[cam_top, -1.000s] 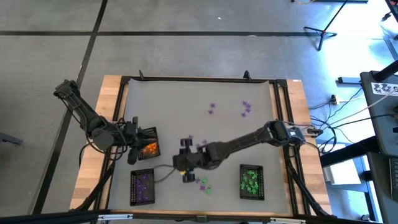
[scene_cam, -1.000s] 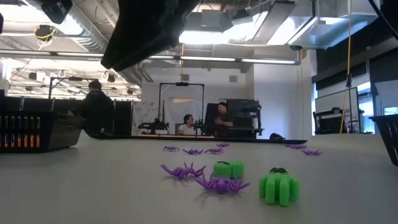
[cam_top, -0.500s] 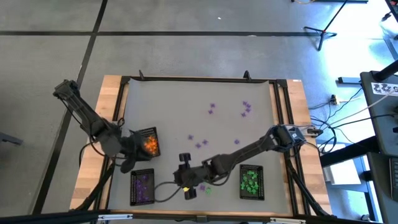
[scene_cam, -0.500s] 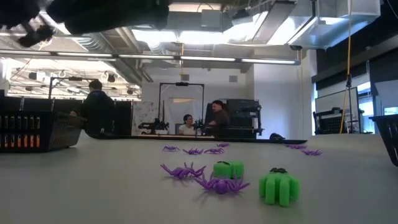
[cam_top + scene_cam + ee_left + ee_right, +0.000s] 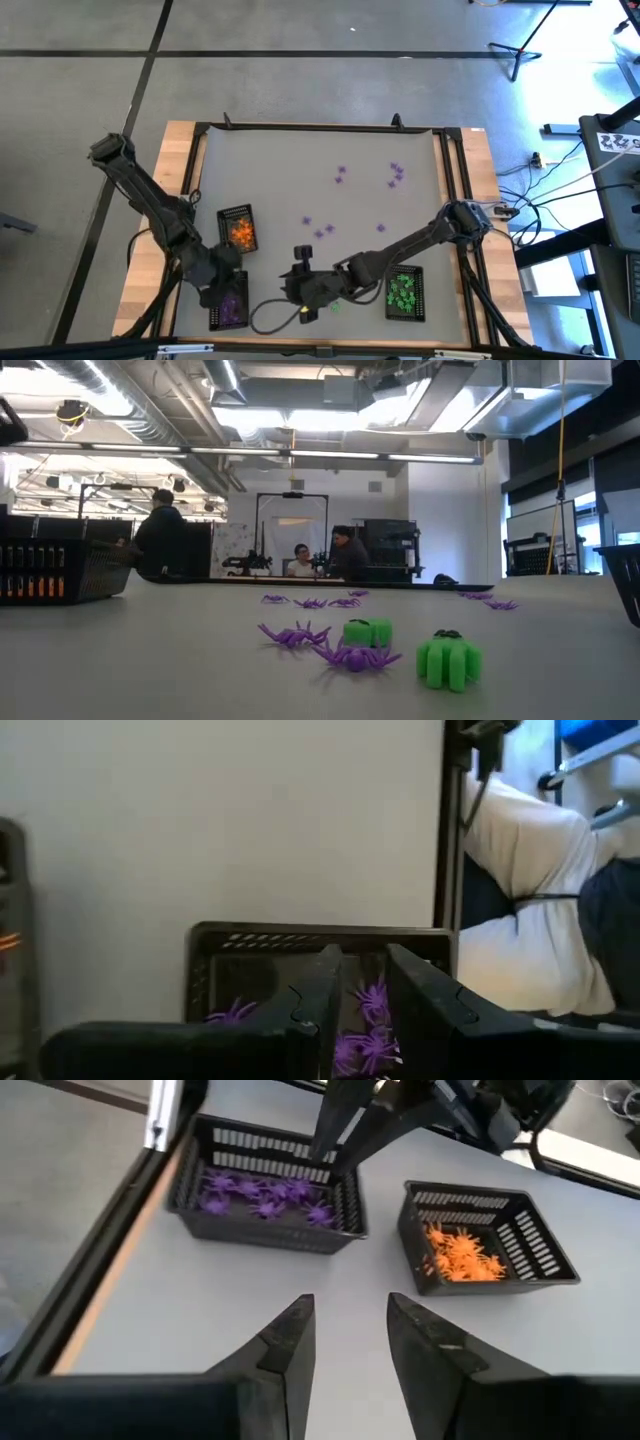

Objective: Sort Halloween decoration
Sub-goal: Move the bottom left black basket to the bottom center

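Ceiling lights and ducts fill the open workshop beyond the grey table (image 5: 320, 180), where three people (image 5: 163, 540) gather at the far edge in the low view. Black rectangular mesh trays (image 5: 404, 292) sit along the lower frame, holding orange, purple and green pieces. Tiny purple and green plastic Halloween trinkets (image 5: 340, 175) scatter across centre table. The left gripper (image 5: 358, 982), fingers narrowly parted and empty, hangs over the purple tray (image 5: 229, 300) at lower left. The right gripper (image 5: 348, 1325), fingers apart and empty, hovers lower centre.

Grey table (image 5: 300, 170) carries three black mesh trays (image 5: 238, 228); loose purple spiders (image 5: 341, 175) scattered.
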Action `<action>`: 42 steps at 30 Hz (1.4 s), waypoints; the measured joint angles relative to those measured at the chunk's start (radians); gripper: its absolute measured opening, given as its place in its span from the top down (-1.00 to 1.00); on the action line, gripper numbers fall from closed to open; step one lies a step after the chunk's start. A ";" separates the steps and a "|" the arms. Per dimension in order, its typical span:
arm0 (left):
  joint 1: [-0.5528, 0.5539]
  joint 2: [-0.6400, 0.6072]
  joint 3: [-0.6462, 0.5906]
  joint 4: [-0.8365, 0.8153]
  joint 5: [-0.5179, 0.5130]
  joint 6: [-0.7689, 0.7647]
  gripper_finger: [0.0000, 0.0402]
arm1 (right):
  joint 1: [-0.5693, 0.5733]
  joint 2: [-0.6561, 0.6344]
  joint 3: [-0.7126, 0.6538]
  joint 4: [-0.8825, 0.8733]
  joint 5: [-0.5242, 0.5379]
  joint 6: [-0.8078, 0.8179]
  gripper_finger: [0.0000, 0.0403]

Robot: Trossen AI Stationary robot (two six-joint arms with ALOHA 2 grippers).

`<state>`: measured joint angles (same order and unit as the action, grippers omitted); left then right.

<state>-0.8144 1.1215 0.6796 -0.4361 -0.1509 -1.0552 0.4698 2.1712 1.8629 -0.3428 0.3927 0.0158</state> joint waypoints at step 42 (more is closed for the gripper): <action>0.407 0.382 0.043 0.254 0.028 0.404 0.63 | 0.001 -0.484 -0.886 0.771 0.063 0.110 0.39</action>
<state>-0.4070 1.5035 0.7223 -0.1821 -0.1233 -0.6512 0.4709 1.6867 0.9771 0.4286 0.4561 0.1261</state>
